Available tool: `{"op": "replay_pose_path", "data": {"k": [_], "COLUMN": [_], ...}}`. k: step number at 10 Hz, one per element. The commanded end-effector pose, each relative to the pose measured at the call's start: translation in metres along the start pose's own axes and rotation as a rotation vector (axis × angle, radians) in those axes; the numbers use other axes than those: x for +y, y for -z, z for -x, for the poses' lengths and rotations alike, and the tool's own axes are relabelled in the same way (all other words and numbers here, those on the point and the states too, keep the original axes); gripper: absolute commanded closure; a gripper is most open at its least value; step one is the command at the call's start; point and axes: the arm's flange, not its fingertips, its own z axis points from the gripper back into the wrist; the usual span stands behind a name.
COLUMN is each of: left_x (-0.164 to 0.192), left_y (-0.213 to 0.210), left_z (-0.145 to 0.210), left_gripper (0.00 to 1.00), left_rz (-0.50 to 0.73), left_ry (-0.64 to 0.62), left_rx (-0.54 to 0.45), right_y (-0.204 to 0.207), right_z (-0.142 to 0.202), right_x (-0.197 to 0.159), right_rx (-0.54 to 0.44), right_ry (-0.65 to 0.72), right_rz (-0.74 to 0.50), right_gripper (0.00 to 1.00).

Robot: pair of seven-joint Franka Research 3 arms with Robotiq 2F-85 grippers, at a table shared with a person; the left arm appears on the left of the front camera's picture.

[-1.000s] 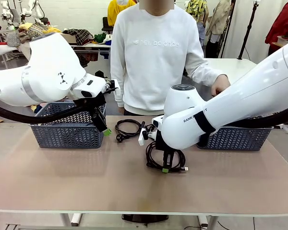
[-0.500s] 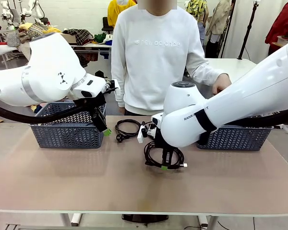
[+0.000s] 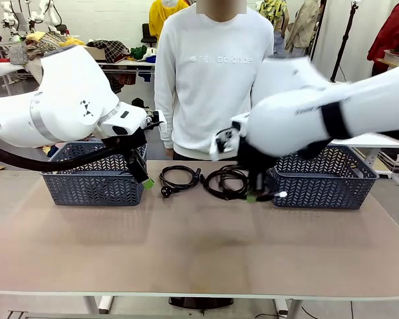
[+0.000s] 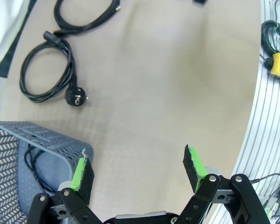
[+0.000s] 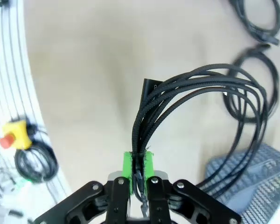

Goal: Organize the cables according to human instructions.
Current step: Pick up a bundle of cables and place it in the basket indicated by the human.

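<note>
The sorting looks about midway. A stowed cable [image 4: 31, 159] lies in the left basket [image 3: 86, 189], whose corner sits just beside one finger of the left gripper [image 4: 137, 167]. That gripper's jaws are spread wide with nothing between them, above the bare table [image 3: 186, 252]. Ahead of those jaws, between the two grippers, two loose cables lie coiled and untouched. The right gripper [image 5: 137, 164] has its jaws pressed tight on several strands of the held cable [image 5: 200, 86]. The loop hangs past the fingertips, clear of the table and just beside the right basket [image 3: 332, 189]. I judge that three steps are left: dropping this cable in, then clearing the two loose ones. Whether the right basket holds a cable I cannot tell.
</note>
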Motion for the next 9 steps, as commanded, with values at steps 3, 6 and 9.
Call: {"op": "replay_pose_path", "data": {"k": [3, 6, 9], "left_x": [0.001, 0.001, 0.001], "left_y": [-0.001, -0.001, -0.001], "left_z": [0.001, 0.001, 0.001], "left_gripper": [0.0, 0.0, 0.0], "left_rz": [-0.002, -0.002, -0.002], "left_ry": [-0.005, -0.005, -0.005], "left_rx": [0.001, 0.001, 0.001], "right_y": [-0.042, -0.033, -0.027], "right_z": [0.086, 0.146, 0.175], "right_x": [-0.059, -0.12, -0.163], "right_rx": [-0.027, -0.028, -0.038], "right_ry": [-0.099, -0.093, -0.046], "right_rz": [0.05, 0.024, 0.039], "right_gripper": [1.0, 1.0, 1.0]}}
